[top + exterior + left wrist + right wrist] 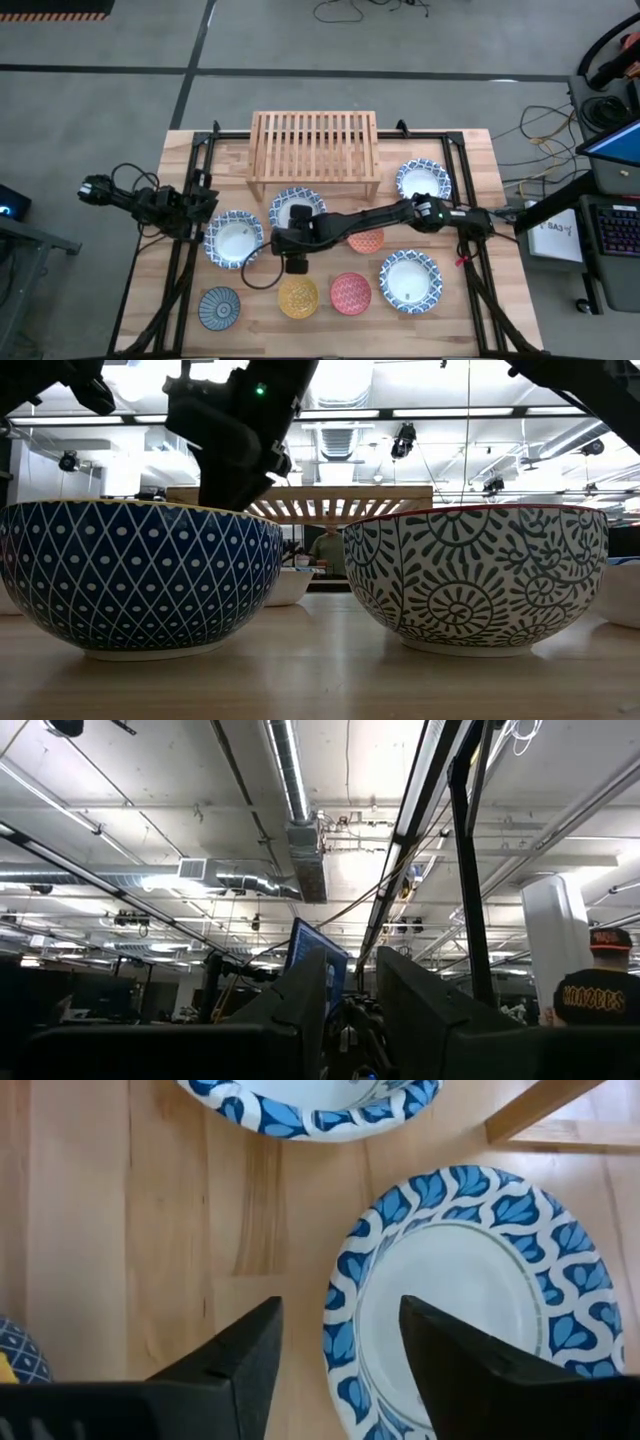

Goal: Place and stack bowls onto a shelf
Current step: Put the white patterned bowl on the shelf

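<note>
Right wrist view puts my right jaws [338,1315] apart and holding nothing. One finger is over the bare bench [130,1230], the other over the inside of a white bowl [470,1310], so they straddle its blue rim. From above, this bowl sits just in front of the shelf [314,145], near its left front leg. The shelf's slatted top carries nothing yet.

The main risk, as I judge it, is the thin glazed rim. If I close off-centre or too shallow, the bowl could tip or slip out during the lift. A second white bowl [233,238] lies close by, on the side away from the shelf, and a slipping bowl could knock it. The shelf leg is also near enough to clip on the way up.

All the bowls are empty. Two more white ones [424,180] [410,280] stand toward the shelf's right end. The orange [366,240], red [350,293], yellow [298,296] and grey-blue [219,307] bowls lie further out in front.

My left jaws [350,1020] wait off to the shelf's left, apart and pointing at the ceiling.
</note>
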`<action>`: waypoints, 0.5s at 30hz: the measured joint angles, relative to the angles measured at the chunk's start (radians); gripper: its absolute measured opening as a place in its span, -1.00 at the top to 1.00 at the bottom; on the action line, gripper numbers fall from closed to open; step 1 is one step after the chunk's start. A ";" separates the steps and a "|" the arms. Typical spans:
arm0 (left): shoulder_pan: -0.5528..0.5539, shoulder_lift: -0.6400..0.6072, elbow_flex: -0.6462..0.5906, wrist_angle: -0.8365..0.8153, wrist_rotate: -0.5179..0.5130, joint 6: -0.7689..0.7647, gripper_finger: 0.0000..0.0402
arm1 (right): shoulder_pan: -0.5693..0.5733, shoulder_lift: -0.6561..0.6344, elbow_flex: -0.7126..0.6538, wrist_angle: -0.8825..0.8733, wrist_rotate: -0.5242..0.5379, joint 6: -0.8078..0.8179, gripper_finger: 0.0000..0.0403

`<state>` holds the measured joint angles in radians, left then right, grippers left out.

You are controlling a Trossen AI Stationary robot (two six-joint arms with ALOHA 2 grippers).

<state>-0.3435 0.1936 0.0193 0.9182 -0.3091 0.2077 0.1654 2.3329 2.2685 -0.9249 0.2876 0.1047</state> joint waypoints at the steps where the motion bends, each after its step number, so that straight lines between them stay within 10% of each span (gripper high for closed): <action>1: 0.000 0.000 0.000 0.001 -0.004 0.000 0.63 | 0.000 0.000 -0.005 0.000 0.001 0.001 0.03; 15: 0.000 0.001 0.000 -0.001 -0.051 0.046 0.63 | -0.013 0.002 -0.033 0.025 0.000 0.126 -0.19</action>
<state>-0.3431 0.1944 0.0193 0.9169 -0.3599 0.2535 0.1524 2.3344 2.2352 -0.8997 0.2874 0.2312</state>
